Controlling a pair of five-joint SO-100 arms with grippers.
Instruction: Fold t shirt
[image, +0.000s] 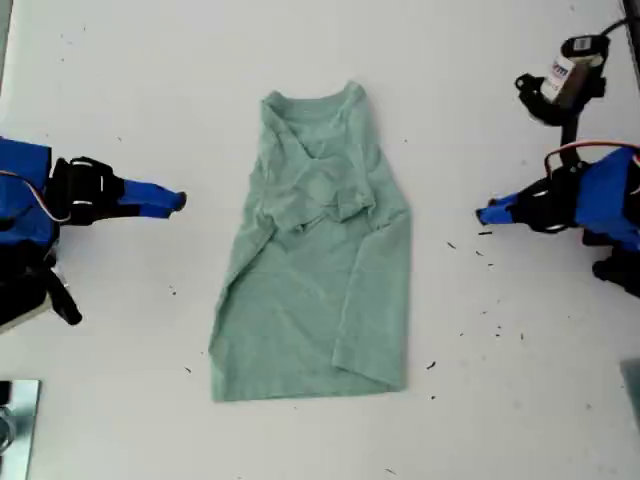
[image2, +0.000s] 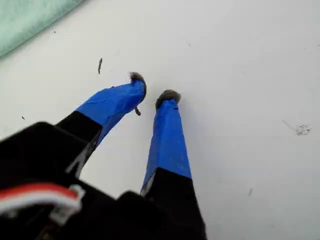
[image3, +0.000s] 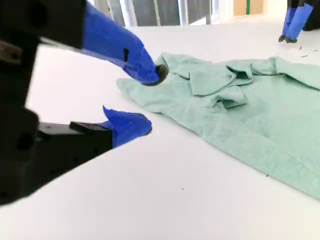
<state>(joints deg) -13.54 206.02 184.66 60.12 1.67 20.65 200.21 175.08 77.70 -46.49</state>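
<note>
Lying mid-table with both sleeves folded inward, the t shirt (image: 315, 260) awaits its crosswise fold, while my first gripper (image2: 152, 92) and my second gripper (image3: 145, 100) hover apart-jawed, holding nothing.

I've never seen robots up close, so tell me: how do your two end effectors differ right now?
My first end effector has its jaws only slightly apart; my second end effector is a little wider open. The first hangs over bare, speckled table, while the second sits off the shirt's other side. Both are blue-taped, empty and not touching the shirt.
</note>
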